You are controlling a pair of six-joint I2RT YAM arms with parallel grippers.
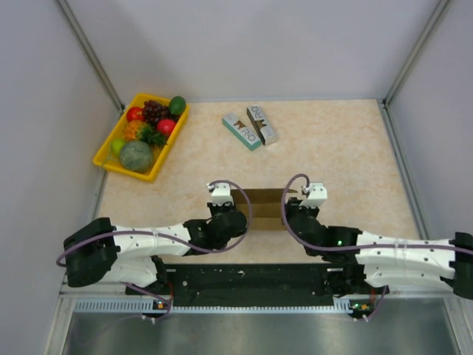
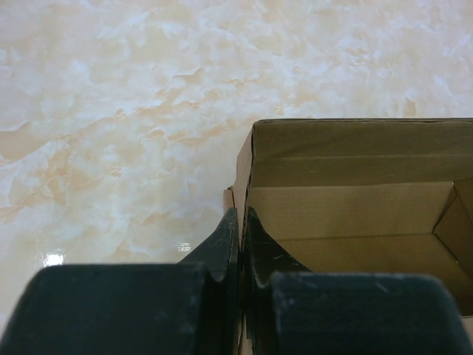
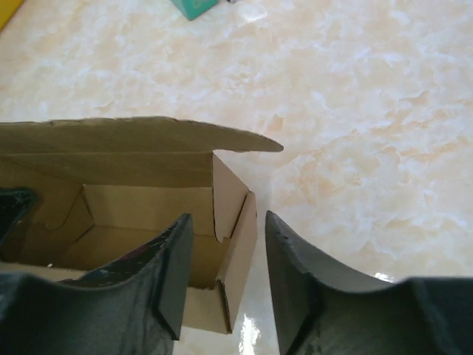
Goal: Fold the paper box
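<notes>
The paper box [image 1: 260, 204] is plain brown cardboard, standing open-topped on the table between my two grippers. In the left wrist view the box [image 2: 347, 207] shows its hollow inside. My left gripper [image 2: 241, 216] is shut on the box's left end wall, one finger inside and one outside. In the right wrist view the box [image 3: 140, 200] has its long back flap raised. My right gripper [image 3: 227, 219] is open and straddles the right end wall and its side tab, with the left finger [image 3: 174, 266] inside the box. The grippers sit at the box's two ends, left [image 1: 233, 209] and right [image 1: 290, 209].
A yellow fruit tray [image 1: 111, 160] stands at the back left. A teal printed box [image 1: 241, 131] and a brown-white printed box [image 1: 262, 123] lie at the back middle. The teal box's corner shows in the right wrist view [image 3: 196, 6]. Grey walls enclose the table.
</notes>
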